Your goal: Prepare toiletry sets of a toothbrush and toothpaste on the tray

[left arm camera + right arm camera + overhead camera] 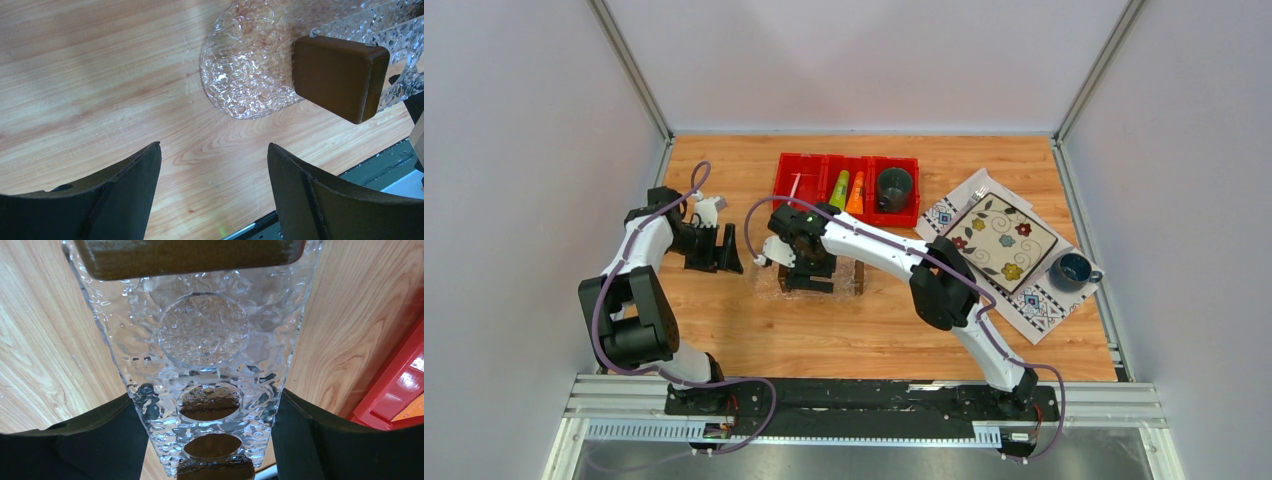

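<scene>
1. Gripping the tray point(205, 335) by its two long sides, the right arm's jaws stand fairly wide, with one dark finger point(100, 440) against each clear edge. The wrist points straight down over the middle of the tray.
2. The tray is clear, dimpled plastic with a dark brown handle block point(340, 75) at each short end. It sits on the bench point(824, 330) just in front of the red bin point(844, 158), apart from it.
3. The left arm's jaws are open and hold nothing. Their fingers point(125, 200) hang above bare wood just beside the left end of the tray, short of the handle block and not touching it.
4. The toothbrush point(796, 186) lies aslant in the left compartment of the bin.
5. The lime green tube point(839, 189) and the orange tube point(856, 194) lie side by side in the middle compartment, green on the left. A dark mug point(894, 188) stands in the right compartment.
6. A patterned cloth point(1039, 305) is spread at an angle to the right of the bin. It carries a square flowered plate point(1004, 240). A blue mug point(1072, 268) stands at the right-hand edge of the cloth, well apart from the tray.
</scene>
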Tool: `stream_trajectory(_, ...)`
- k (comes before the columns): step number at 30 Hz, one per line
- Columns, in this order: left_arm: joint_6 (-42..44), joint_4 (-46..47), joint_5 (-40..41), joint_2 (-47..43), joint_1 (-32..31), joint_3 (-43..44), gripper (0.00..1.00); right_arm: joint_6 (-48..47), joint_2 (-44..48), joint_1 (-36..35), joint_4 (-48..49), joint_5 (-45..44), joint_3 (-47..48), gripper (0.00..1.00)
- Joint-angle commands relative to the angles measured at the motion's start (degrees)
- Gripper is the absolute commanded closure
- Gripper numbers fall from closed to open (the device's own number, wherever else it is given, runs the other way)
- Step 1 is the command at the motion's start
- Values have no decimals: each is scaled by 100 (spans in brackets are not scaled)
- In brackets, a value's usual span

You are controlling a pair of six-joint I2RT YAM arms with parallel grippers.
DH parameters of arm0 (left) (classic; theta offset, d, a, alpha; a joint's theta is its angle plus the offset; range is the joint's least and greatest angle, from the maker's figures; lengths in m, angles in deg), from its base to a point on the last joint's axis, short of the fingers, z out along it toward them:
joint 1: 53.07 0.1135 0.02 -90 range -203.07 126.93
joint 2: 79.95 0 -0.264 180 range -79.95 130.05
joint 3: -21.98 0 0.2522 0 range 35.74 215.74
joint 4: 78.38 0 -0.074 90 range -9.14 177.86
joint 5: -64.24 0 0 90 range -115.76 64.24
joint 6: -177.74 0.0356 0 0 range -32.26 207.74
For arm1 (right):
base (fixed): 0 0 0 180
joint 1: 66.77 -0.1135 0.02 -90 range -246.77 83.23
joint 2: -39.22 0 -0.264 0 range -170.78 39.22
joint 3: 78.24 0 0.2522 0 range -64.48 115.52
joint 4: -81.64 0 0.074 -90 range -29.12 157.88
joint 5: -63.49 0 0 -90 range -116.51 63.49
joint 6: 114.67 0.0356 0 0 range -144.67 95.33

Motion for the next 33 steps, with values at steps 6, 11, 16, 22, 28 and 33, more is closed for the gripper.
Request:
stream_trajectory(6, 182, -63, -151, -204, 46, -14, 14, 123, 368, -38, -32, -185, 78, 39)
stream_trajectory(11, 191, -71, -169, -195, 46, -5, 14, 96, 368, -29, -41, -185, 104, 33)
stream_trajectory(16, 226, -80, -169, -186, 46, -14, 14, 88, 359, -29, -32, -158, 104, 27)
stream_trajectory(22, 217, -80, -186, -177, 55, -14, 14, 70, 359, -38, -41, -167, 104, 20)
stream_trajectory(28, 253, -115, -212, -177, 46, -5, 14, 35, 368, -29, -50, -220, 104, 7)
stream_trajectory(33, 288, -133, -221, -177, 55, -5, 14, 52, 377, -29, -59, -211, 174, 3)
